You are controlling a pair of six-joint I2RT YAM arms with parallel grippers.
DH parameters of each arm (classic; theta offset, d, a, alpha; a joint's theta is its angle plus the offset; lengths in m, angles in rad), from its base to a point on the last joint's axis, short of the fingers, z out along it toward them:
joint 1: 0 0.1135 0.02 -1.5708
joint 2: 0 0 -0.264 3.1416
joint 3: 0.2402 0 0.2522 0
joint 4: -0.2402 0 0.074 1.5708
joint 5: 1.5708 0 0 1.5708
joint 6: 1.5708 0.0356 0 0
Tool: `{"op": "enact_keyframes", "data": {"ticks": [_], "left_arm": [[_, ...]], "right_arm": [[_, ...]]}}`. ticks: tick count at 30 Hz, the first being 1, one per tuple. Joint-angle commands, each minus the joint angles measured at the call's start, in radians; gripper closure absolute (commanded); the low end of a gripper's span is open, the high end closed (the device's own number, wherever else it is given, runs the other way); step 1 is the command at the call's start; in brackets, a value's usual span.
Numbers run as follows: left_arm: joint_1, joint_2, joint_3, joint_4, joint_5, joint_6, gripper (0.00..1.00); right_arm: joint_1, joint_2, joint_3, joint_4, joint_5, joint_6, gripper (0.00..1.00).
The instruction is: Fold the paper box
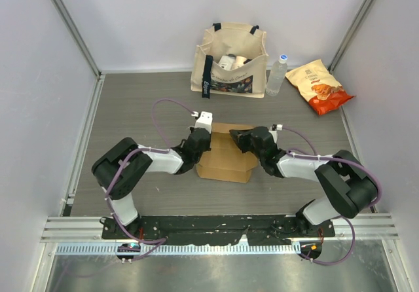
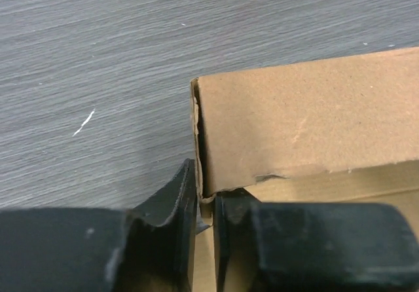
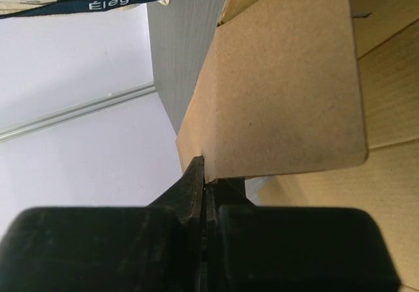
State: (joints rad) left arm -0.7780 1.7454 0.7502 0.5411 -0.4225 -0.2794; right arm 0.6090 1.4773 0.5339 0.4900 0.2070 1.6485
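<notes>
Lying on the table between both arms, the paper box had one flap clamped by the right gripper as an anchor, while the left gripper, jaws narrowly straddling the opposite wall with firm contact uncertain, was likely placed to fold it

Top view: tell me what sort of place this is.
Likely a lab robot cell: plain white walls box in a grey table, two arms bolted at its edge, staged props like a tote bag.

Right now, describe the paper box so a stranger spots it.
On the grey table, look at the middle, nearer than the tote bag. The paper box is brown unprinted cardboard with flaps, unlike the printed bag and orange snack packet.
</notes>
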Motion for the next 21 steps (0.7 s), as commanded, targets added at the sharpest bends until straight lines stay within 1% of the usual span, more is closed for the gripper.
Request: {"op": "enact_keyframes", "data": {"ticks": [1, 2, 5, 7, 9, 12, 14, 15, 16, 17, 19, 20, 21], "left_arm": [[-0.033, 0.052, 0.05, -0.006, -0.332, -0.079, 0.93], [-0.038, 0.065, 0.055, -0.018, -0.364, -0.09, 1.0], [-0.043, 0.101, 0.069, -0.026, -0.377, -0.142, 1.0], [-0.041, 0.117, 0.098, -0.079, -0.369, -0.179, 1.0], [-0.043, 0.115, 0.1, -0.084, -0.355, -0.204, 1.0], [-0.04, 0.105, 0.097, -0.07, -0.297, -0.204, 1.0], [-0.04, 0.08, 0.077, -0.041, -0.211, -0.182, 0.99], [-0.038, 0.069, 0.066, -0.033, -0.187, -0.175, 0.88], [-0.037, 0.057, 0.052, -0.02, -0.162, -0.172, 0.81], [-0.033, 0.03, 0.022, -0.017, -0.136, -0.172, 0.65], [-0.029, -0.001, -0.012, 0.0, -0.113, -0.175, 0.54], [-0.017, -0.036, -0.052, 0.013, -0.095, -0.175, 0.46], [-0.009, -0.053, -0.07, 0.029, -0.035, -0.176, 0.44]], "right_arm": [[0.029, 0.02, -0.011, -0.036, -0.001, 0.042, 0.99], [0.034, 0.021, -0.015, -0.031, 0.002, 0.049, 0.99], [0.054, 0.026, -0.028, -0.007, 0.011, 0.076, 0.99], [0.064, 0.029, -0.032, 0.007, 0.014, 0.089, 0.99], [0.075, 0.028, -0.041, 0.015, 0.022, 0.097, 0.99], [0.077, 0.029, -0.051, 0.025, 0.028, 0.097, 0.99], [0.075, 0.032, -0.058, 0.045, 0.023, 0.099, 0.99], [0.075, 0.032, -0.067, 0.059, 0.022, 0.099, 0.99], [0.075, 0.029, -0.071, 0.064, 0.023, 0.1, 0.99], [0.075, 0.028, -0.072, 0.065, 0.026, 0.094, 0.99], [0.072, 0.021, -0.072, 0.064, 0.029, 0.086, 0.99], [0.071, 0.015, -0.074, 0.061, 0.028, 0.079, 0.98], [0.067, 0.014, -0.072, 0.058, 0.028, 0.074, 0.99]]}}
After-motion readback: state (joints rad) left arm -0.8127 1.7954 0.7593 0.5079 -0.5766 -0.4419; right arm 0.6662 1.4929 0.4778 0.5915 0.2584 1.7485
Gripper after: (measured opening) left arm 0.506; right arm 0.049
